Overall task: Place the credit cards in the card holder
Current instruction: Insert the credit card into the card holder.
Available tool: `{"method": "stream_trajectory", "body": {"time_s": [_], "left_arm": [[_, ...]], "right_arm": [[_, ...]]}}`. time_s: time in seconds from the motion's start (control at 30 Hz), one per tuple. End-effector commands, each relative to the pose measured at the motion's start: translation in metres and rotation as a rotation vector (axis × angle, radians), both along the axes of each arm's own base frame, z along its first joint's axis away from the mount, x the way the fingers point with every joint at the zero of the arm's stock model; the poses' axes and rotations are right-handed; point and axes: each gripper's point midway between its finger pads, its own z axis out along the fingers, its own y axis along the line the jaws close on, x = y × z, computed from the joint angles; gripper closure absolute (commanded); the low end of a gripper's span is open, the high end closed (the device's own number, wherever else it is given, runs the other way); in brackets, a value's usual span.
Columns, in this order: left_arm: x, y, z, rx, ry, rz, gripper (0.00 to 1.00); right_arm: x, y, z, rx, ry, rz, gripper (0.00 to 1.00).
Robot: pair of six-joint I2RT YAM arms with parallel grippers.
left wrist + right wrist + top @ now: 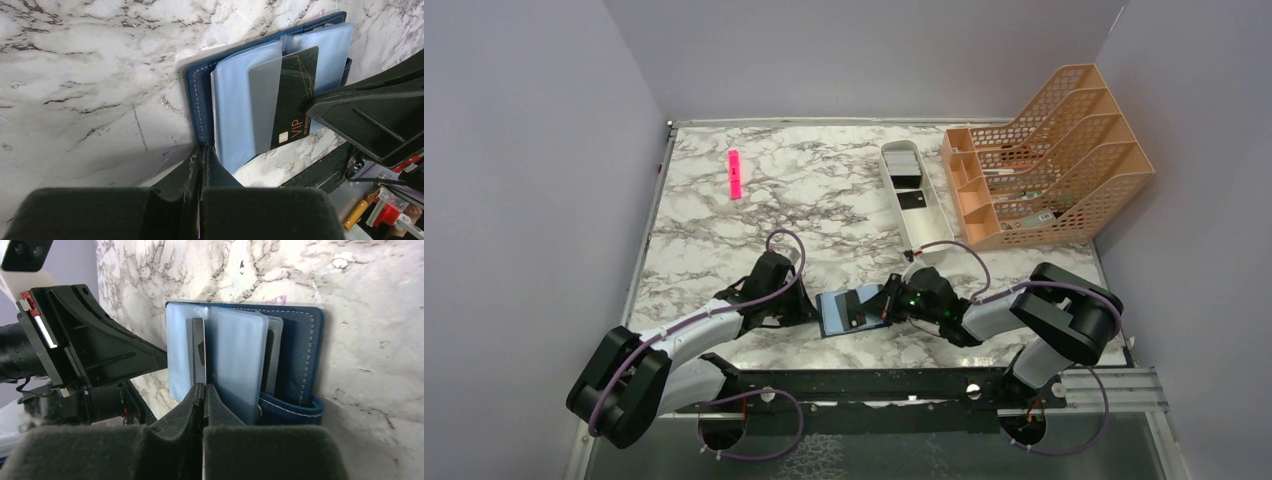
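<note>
**Ana:** Where does the card holder (836, 318) lie?

**Ben:** Low centre of the overhead view, spread open on the marble table (824, 200) with its light-blue sleeves up, right between the two arms' tips.

**Ana:** And the fingers?

**Ben:** The right gripper (202, 387) is pinched tight on the long edge of a black credit card (295, 90). The card's far half sits under a clear sleeve and the VIP side sticks out. The left gripper (201, 150) is closed too, its tips against the holder's near edge. Whether it has nipped the cover or only presses on it, the views do not tell.

**Ana:** What could spoil it?

**Ben:** Probably the holder sliding. If the left tips merely rest there, a push on the card would shove the whole wallet along the smooth marble instead of seating the card. The grip is also thin, so a snag at the sleeve mouth could twist the card or make it slip out. And the two grippers are very near each other, so a longer push risks a knock.

**Ana:** Anything left after that?

**Ben:** Dark cards (912, 199) lie in the white tray (936, 222), upper right of centre.
</note>
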Motion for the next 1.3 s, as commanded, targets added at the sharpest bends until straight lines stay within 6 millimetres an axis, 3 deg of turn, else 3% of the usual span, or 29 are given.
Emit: {"method": "stream_trajectory", "body": {"time_s": [0.0, 0.1, 0.27, 0.33, 0.5, 0.6, 0.77, 1.07, 1.27], "left_arm": [[-0.001, -0.007, 0.003, -0.038, -0.002, -0.022, 1.0], [0.001, -0.009, 0.005, -0.042, -0.005, -0.028, 1.0], [0.003, -0.01, 0.006, -0.043, -0.004, -0.027, 1.0], [0.003, -0.011, 0.006, -0.042, 0.002, -0.028, 1.0], [0.003, -0.01, 0.003, -0.034, 0.008, -0.029, 1.0], [0.003, -0.008, 0.0, -0.022, 0.008, -0.023, 1.0], [0.0, -0.004, -0.007, -0.004, 0.021, -0.019, 1.0], [-0.003, -0.002, -0.01, 0.001, 0.025, -0.017, 1.0], [-0.004, -0.002, -0.01, 0.0, 0.027, -0.018, 1.0]], "right_arm": [[0.002, 0.011, 0.001, -0.004, -0.022, -0.007, 0.94], [-0.002, 0.021, 0.0, -0.023, -0.018, 0.023, 0.87], [-0.007, 0.034, 0.001, -0.103, 0.014, 0.052, 0.65], [-0.007, 0.033, -0.003, -0.123, 0.02, 0.048, 0.64], [-0.007, 0.029, -0.016, -0.163, 0.034, 0.039, 0.78], [-0.005, 0.026, -0.013, -0.151, 0.023, 0.02, 0.79], [-0.006, 0.019, -0.01, -0.146, 0.003, 0.01, 0.63], [-0.015, 0.017, -0.006, -0.149, -0.017, 0.074, 0.64], [-0.015, 0.015, -0.001, -0.143, -0.018, 0.081, 0.53]]}}
